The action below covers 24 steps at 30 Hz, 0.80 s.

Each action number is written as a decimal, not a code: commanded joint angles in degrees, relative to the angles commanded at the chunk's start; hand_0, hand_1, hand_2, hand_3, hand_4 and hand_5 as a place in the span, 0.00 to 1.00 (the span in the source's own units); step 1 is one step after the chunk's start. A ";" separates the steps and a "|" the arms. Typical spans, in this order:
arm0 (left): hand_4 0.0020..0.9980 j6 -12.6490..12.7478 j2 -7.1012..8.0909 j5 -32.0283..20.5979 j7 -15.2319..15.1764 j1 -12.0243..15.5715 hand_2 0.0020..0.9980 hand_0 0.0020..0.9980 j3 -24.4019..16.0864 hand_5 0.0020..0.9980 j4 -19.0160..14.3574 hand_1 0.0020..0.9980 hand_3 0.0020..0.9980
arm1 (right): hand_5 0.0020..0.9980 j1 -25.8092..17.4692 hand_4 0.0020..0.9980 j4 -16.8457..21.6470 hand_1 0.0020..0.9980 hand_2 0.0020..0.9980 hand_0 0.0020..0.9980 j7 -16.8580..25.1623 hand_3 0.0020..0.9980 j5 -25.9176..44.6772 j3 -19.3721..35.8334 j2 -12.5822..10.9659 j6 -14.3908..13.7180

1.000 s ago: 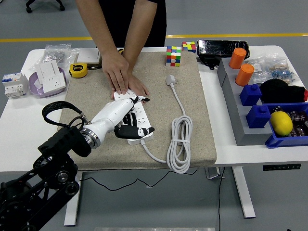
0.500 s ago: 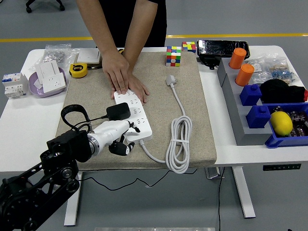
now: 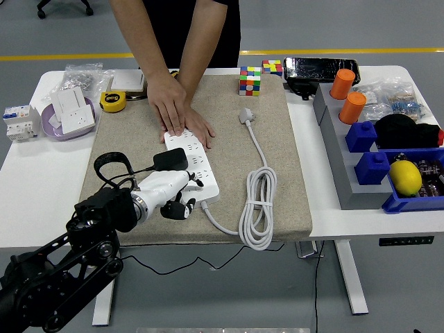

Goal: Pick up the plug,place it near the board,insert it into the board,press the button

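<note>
Now lower, left hand (image 3: 173, 198) (fingers curled, empty) — one plug (image 3: 170, 160) in one board (image 3: 194, 168).

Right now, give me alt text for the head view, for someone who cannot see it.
The robot's left hand rests at the near end of a white power strip with a black plug seated in it, on a beige mat. A person's hands press down the strip's far end. A coiled white cable lies to the right.
</note>
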 joint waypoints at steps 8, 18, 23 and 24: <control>0.42 -0.14 0.03 0.41 -0.14 0.04 0.15 0.15 0.02 0.13 0.58 0.06 0.80 | 0.94 -0.12 1.00 0.00 0.75 0.75 0.83 0.00 0.79 -0.11 0.15 0.06 0.01; 0.42 0.12 0.01 0.55 -0.44 -0.02 0.15 0.15 0.49 0.13 1.10 0.07 0.79 | 0.94 0.01 1.00 0.00 0.75 0.75 0.83 0.01 0.79 -0.14 0.27 0.11 -0.01; 0.42 0.47 -0.22 0.83 -0.57 -0.08 0.15 0.15 0.43 0.13 1.27 0.07 0.79 | 0.94 -0.06 1.00 0.00 0.75 0.75 0.83 0.00 0.79 -0.18 0.29 0.09 0.00; 0.42 0.50 -0.25 0.86 -0.58 -0.11 0.15 0.15 0.48 0.13 1.30 0.07 0.79 | 0.94 -0.05 1.00 0.00 0.75 0.75 0.83 0.01 0.79 -0.17 0.28 0.08 0.00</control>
